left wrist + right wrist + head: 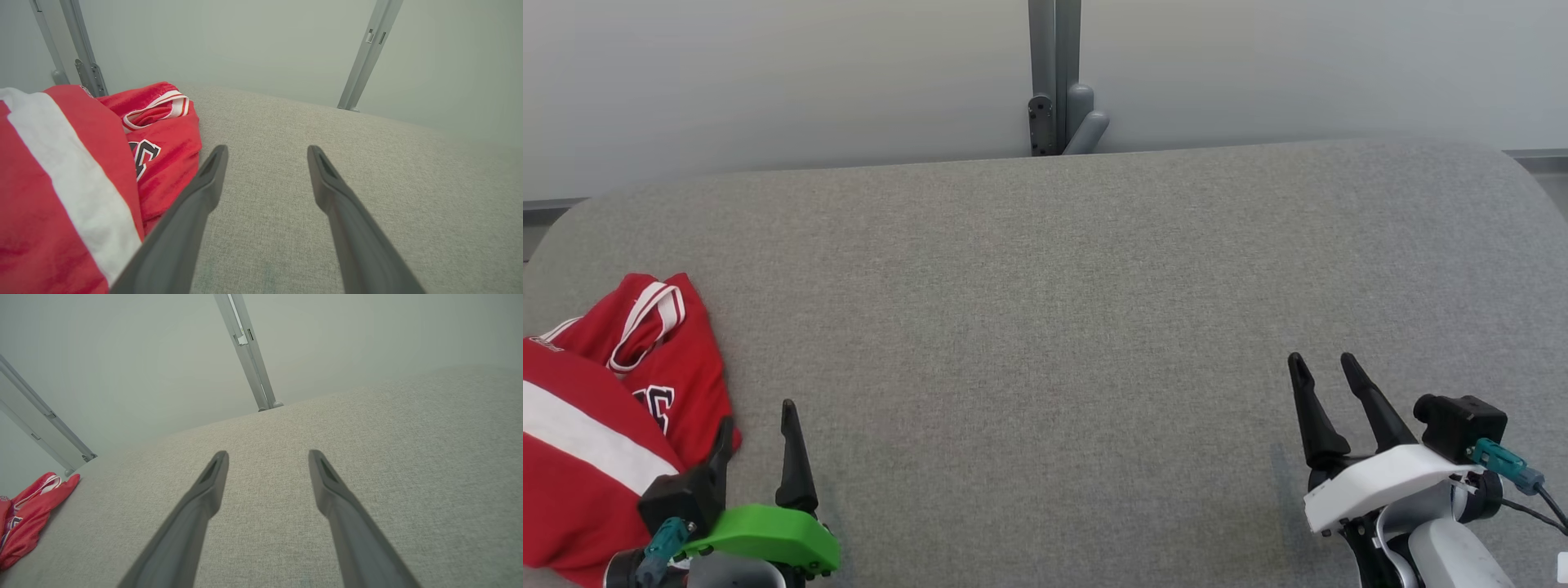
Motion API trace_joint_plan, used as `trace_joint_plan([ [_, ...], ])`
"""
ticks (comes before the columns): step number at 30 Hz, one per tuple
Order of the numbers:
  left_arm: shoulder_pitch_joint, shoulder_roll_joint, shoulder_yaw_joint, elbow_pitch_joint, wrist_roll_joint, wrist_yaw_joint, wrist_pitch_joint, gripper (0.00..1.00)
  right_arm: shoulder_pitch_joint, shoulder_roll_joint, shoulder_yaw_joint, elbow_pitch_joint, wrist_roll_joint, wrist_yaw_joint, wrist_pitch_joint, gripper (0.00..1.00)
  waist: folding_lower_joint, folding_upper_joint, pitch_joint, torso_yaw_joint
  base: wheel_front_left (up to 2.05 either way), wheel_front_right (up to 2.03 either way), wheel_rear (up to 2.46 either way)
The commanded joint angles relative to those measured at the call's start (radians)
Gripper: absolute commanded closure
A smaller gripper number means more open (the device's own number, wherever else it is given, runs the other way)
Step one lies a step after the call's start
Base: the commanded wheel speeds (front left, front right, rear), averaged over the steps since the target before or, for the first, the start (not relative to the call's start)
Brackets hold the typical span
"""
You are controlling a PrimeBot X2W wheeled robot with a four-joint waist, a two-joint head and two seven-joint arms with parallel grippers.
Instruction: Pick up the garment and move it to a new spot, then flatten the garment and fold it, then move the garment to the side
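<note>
Two hands hover low over a grey, cloth-covered tabletop [1045, 310] with rounded far corners. At the far left lies a crumpled red fabric garment [596, 425] with a broad white stripe, white-and-red ribbed trim and part of a dark, white-edged letter print. It is bunched in a heap at the tabletop's left edge and runs out of the head view. Just right of it is the left hand [756, 412], with a green cover at its base, its two long dark fingers spread wide and holding nothing. In the left wrist view its left finger crosses the garment's right edge, though whether they touch cannot be told, and its right finger stands over plain grey cloth. Behind the tabletop's far edge, near the middle, a grey metal post [1054, 73] rises against a pale wall. At the lower right is the right hand [1321, 358], white-covered at its base, its fingers likewise wide apart and empty, well apart from the garment.
</note>
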Motion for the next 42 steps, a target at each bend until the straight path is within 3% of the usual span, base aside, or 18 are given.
trace_joint_plan([
  [1,-0.008,0.008,-0.002,-0.007,0.028,0.005,-0.008,0.00,-0.020,-0.007,0.000,-0.001,-0.028,0.001,-0.011,0.00,0.0000,0.0023,0.001,0.000,0.00,0.00,0.00],
  [26,-0.007,0.007,-0.014,0.001,0.210,0.030,-0.057,0.00,-0.021,-0.019,0.026,0.004,-0.200,0.001,-0.055,0.00,0.0000,0.0028,0.015,0.036,0.00,0.00,0.00],
  [32,-0.005,0.008,-0.016,0.011,0.218,0.045,-0.063,0.00,-0.019,-0.026,0.042,0.000,-0.226,0.001,-0.062,0.00,0.0000,0.0030,0.031,0.124,0.00,0.00,0.00],
  [42,0.008,0.007,0.022,0.028,0.161,0.044,-0.062,0.00,-0.029,-0.024,0.082,0.008,-0.204,0.000,-0.061,0.00,0.0000,0.0030,0.059,0.349,0.00,0.00,0.00],
])
